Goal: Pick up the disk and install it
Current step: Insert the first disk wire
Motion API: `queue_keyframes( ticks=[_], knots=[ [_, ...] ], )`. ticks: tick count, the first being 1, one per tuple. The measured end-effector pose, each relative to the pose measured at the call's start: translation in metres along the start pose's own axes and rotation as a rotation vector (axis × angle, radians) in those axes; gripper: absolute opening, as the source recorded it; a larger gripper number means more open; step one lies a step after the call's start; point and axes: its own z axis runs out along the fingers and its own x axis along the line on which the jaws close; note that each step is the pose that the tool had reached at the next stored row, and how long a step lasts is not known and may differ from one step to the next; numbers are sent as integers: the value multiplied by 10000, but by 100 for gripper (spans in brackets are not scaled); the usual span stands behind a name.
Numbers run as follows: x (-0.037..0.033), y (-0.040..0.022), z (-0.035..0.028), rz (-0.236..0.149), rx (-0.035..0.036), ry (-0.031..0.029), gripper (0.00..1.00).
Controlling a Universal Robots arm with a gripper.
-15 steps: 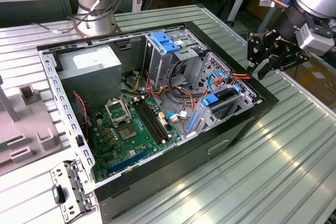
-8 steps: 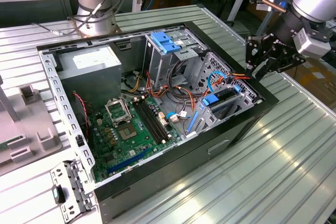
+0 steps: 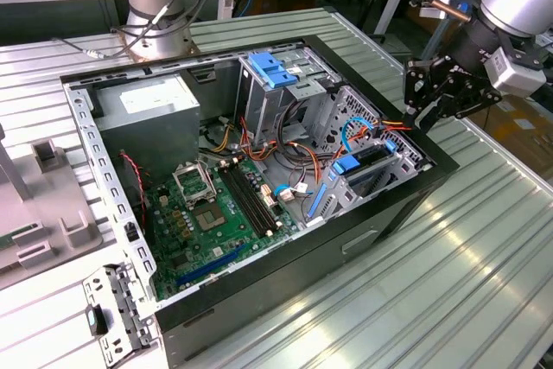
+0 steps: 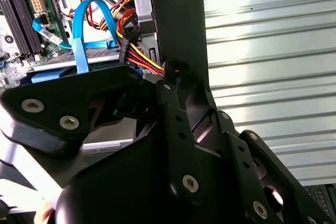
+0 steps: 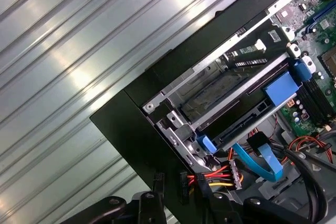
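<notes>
Ribbed silver metal worktop (image 3: 484, 239) carries an open black desktop computer case (image 3: 371, 222) lying on its side. Black multi-link tool (image 3: 429, 92) hangs just beside the case's edge on the exterior view's right, over the drive cage; its fingers are part open; can't tell whether anything is held.

Flat black disk with bright blue caddy rails and blue tab (image 5: 247, 103) sits in the grey metal drive cage (image 5: 173, 124), apparently already slotted in; seen in the exterior view too (image 3: 367, 164). Judged rigid, moderately heavy, smooth-faced, shock-sensitive; best taken by the blue rails or tab, not the flat faces.

Case holds green motherboard (image 3: 207, 222), big grey metal box with white label (image 3: 147, 118), pale-blue ribbed clip (image 3: 272, 71), blue data ribbon (image 4: 81, 35), red-yellow-black power wires (image 4: 142, 59).
</notes>
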Motion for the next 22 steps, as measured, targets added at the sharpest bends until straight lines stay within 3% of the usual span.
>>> queue_keyframes(
  ticks=[2,5,13,22],
  knots=[
    [0,0,0,-1,1,0,35],
    [0,0,0,-2,0,0,17],
    [0,0,-4,-3,5,-5,17],
    [-3,-7,-75,-1,138,-110,17]
  ],
)
